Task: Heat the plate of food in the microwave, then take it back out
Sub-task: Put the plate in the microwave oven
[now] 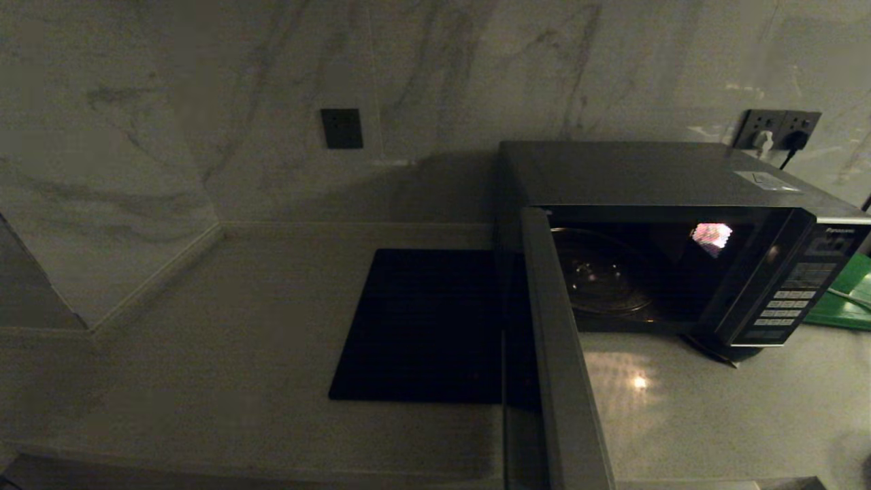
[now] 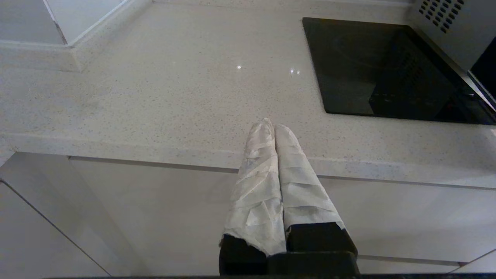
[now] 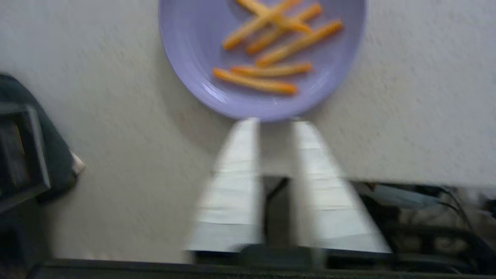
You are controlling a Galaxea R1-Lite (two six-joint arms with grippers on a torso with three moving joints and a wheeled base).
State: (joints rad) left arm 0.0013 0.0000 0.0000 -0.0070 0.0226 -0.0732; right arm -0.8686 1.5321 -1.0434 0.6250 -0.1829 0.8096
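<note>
Right gripper (image 3: 273,121) narrowly parted, tips just beside plate of food (image 3: 201,58) rim, seemingly not gripping; blurred.

The brand name "Panasonic" stands atop the button panel (image 1: 793,286) of the microwave (image 1: 653,177); button labels are unreadable.

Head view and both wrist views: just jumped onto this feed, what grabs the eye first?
The microwave stands on the counter's right side with its door swung wide open and the cavity holding no plate. In the right wrist view, the plate of food sits on the counter just ahead of the right hand, whose fingers are slightly parted. The left hand is parked, shut, at the counter's front edge, beside the black slab.
</note>
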